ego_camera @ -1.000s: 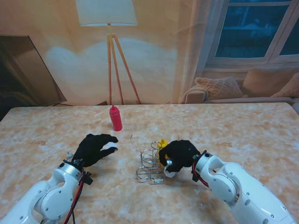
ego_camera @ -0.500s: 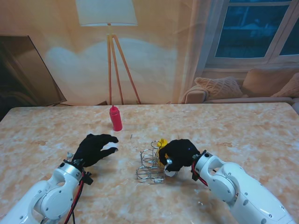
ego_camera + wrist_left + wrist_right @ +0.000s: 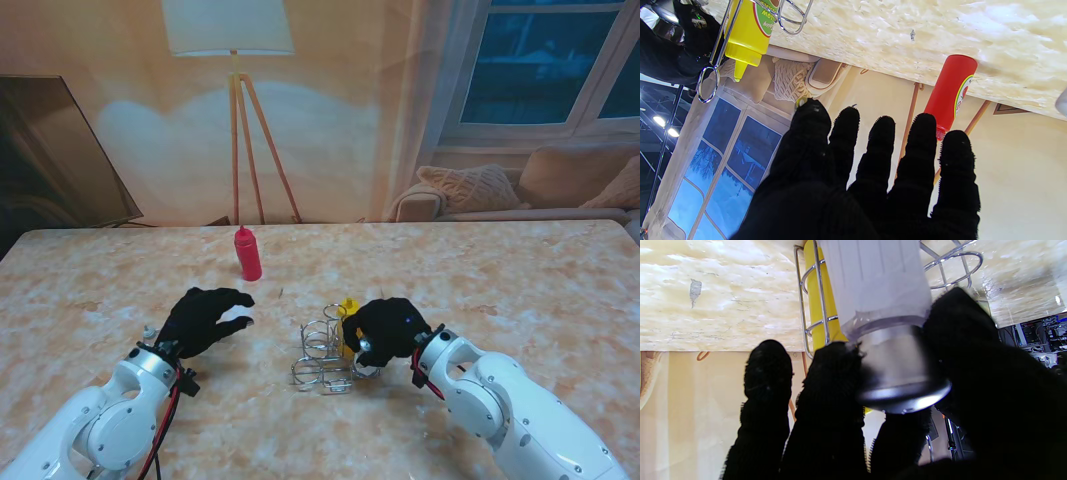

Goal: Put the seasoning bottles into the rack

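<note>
A chrome wire rack (image 3: pixel 322 358) stands at the table's middle, with a yellow mustard bottle (image 3: pixel 349 312) in one of its rings. My right hand (image 3: pixel 385 331) is shut on a clear shaker (image 3: pixel 883 316) with a metal cap, held at the rack's right side next to the yellow bottle (image 3: pixel 818 306). A red sauce bottle (image 3: pixel 247 254) stands upright farther from me, to the left. My left hand (image 3: pixel 203 318) hovers open between me and the red bottle (image 3: pixel 950 90), fingers spread and empty. The rack (image 3: pixel 711 71) and yellow bottle (image 3: pixel 748 31) also show in the left wrist view.
Nothing sits under the left hand's fingertips on the marble table (image 3: pixel 520 290). A floor lamp (image 3: pixel 235 110) and a sofa (image 3: pixel 520 190) stand beyond the far edge.
My right hand has shifted slightly right and farther from me with the clear shaker, next to the rack. The left hand has stayed put.
</note>
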Robot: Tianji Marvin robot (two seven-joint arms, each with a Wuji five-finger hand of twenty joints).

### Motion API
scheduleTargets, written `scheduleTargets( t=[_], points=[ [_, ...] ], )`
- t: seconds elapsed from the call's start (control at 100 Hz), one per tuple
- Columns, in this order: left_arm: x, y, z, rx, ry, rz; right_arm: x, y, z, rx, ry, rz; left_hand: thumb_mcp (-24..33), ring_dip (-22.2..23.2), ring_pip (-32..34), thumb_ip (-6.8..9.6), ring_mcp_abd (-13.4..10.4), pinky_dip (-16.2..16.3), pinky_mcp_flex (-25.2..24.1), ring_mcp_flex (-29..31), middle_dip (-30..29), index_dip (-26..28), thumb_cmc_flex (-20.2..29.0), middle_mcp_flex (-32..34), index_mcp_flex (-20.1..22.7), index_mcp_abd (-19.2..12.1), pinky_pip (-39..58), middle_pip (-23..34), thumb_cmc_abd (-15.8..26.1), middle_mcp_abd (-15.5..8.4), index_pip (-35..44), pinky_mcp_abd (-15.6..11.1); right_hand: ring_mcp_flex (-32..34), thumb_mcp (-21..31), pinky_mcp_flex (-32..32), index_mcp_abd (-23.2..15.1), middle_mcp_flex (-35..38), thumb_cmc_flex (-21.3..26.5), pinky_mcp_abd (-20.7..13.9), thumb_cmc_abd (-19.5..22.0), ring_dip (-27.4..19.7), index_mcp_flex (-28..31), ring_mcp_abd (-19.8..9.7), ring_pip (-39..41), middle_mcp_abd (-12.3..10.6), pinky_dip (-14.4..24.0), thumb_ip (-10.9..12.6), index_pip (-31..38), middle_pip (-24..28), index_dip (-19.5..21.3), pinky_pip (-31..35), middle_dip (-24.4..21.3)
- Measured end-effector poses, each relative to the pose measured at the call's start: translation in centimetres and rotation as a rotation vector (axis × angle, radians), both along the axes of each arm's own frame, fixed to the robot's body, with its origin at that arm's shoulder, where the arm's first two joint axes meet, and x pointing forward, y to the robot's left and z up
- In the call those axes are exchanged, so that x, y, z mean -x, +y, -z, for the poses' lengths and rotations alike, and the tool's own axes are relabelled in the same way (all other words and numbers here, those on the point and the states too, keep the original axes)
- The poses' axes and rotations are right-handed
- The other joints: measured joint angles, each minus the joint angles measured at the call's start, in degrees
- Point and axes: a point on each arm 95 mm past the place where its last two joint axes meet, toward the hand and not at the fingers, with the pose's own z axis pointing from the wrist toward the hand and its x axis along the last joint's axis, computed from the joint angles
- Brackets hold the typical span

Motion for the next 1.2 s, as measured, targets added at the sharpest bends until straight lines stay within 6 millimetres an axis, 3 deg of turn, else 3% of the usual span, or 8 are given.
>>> scheduleTargets(
  t=[0.62,0.92,1.2],
  points=[
    [0.0,0.0,0.0,-0.002,0.004,0.002,-0.4,0.3,0.9,0.018,0.020,-0.013,0.00,0.00,0.00,0.00,0.00,0.00,0.00,0.00,0.00,0.00,0.00,0.00,0.00,-0.18,0.00,0.00,0.00,0.00,0.00,0.00,-0.10,0.16,-1.02,-0.82,-0.05,0.00,-0.53,-1.40,-0.49,-0.16,-0.18,0.86,-0.97,-0.52,-0.01,1.25,1.29,-0.75,-0.13,-0.99],
    [-0.1,0.0,0.1,-0.004,0.006,0.002,-0.3,0.2,1.1,0.043,0.049,-0.010,0.00,0.00,0.00,0.00,0.00,0.00,0.00,0.00,0.00,0.00,0.00,0.00,0.00,-0.19,-0.01,0.00,-0.05,0.00,0.00,0.00,-4.90,-0.94,-5.65,0.81,-1.30,0.21,1.46,2.56,-2.36,-2.98,0.98,-5.90,-1.26,-1.89,-0.01,-1.07,-7.61,-0.63,-2.23,-0.77],
    [-0.1,0.1,0.1,-0.007,0.007,0.003,-0.2,-0.1,0.9,0.063,0.045,-0.049,0.00,0.00,0.00,0.00,0.00,0.00,0.00,0.00,0.00,0.00,0.00,0.00,0.00,-0.20,-0.11,0.00,-0.76,0.00,0.00,0.00,-8.58,-2.07,-9.34,5.49,-3.21,-1.44,3.00,5.63,-4.83,-6.55,1.79,-13.59,-2.02,-3.88,-0.01,-6.31,-16.50,-0.79,-2.23,-1.50]
  ],
)
